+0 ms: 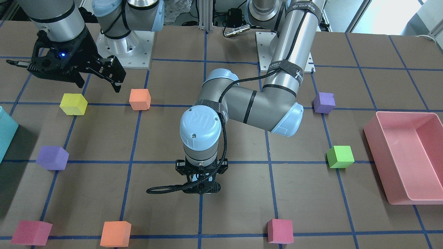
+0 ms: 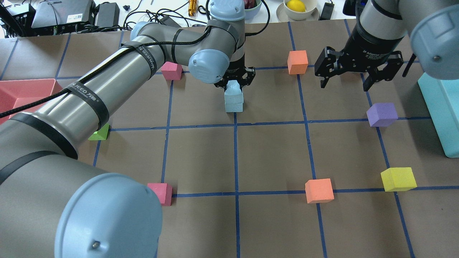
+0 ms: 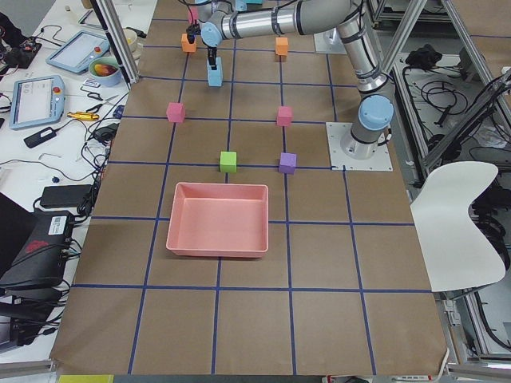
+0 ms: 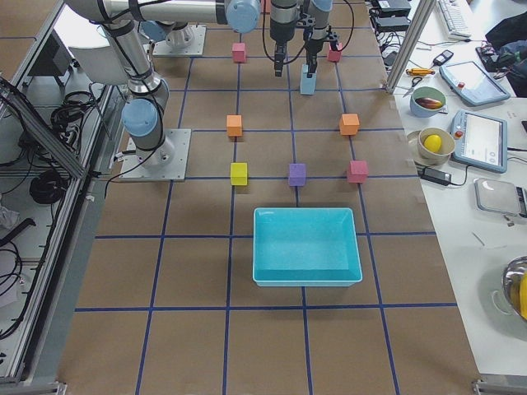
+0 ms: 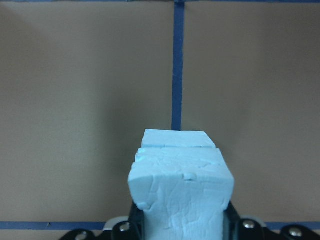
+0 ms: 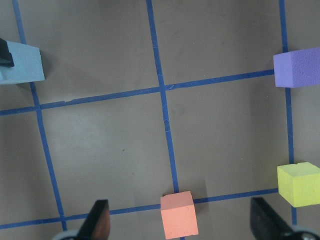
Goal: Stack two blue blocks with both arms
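The left arm (image 2: pixel 107 86) is stretching over the table. The right gripper (image 2: pixel 345 85) is hanging spread wide near an orange cube (image 2: pixel 297 62). The left gripper (image 2: pixel 235 81) is releasing the upper blue block (image 2: pixel 233 94) from between its fingers, and that block is sitting atop the lower blue block (image 2: pixel 233 107).

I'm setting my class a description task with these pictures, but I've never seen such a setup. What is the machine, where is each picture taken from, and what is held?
The machine is two robot arms, a left arm and a right arm, bolted to a brown table. Four pictures come from fixed cameras: facing the robot, over its shoulders, and at each table end. Two come from wrist cameras. On the table lie coloured foam cubes, a pink tray and a teal bin. The left gripper is releasing the upper blue block, which sits on the lower blue block. The right gripper hangs open and empty.
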Robot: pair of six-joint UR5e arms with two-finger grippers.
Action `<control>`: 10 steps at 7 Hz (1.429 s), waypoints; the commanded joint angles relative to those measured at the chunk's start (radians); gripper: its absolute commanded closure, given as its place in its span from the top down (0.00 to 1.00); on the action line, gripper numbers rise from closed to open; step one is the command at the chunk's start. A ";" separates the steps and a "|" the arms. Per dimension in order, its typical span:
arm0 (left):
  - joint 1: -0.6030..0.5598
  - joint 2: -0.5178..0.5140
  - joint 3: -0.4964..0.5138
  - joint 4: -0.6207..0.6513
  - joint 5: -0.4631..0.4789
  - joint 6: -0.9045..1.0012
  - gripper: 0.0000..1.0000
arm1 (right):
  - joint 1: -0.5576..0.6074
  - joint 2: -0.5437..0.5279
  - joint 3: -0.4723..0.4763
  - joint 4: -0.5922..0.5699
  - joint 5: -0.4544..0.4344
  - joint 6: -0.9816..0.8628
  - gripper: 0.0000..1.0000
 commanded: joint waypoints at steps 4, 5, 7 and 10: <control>0.035 0.105 0.003 -0.026 -0.004 0.023 1.00 | 0.001 -0.004 0.000 0.001 -0.002 -0.048 1.00; 0.060 0.175 -0.005 -0.101 -0.004 0.057 1.00 | 0.001 -0.004 0.000 0.000 -0.002 -0.050 1.00; 0.188 0.319 -0.020 -0.308 -0.001 0.352 1.00 | 0.003 -0.004 0.000 0.000 0.000 -0.048 1.00; 0.299 0.563 -0.119 -0.444 -0.001 0.574 1.00 | 0.003 -0.004 0.000 0.000 0.001 -0.048 1.00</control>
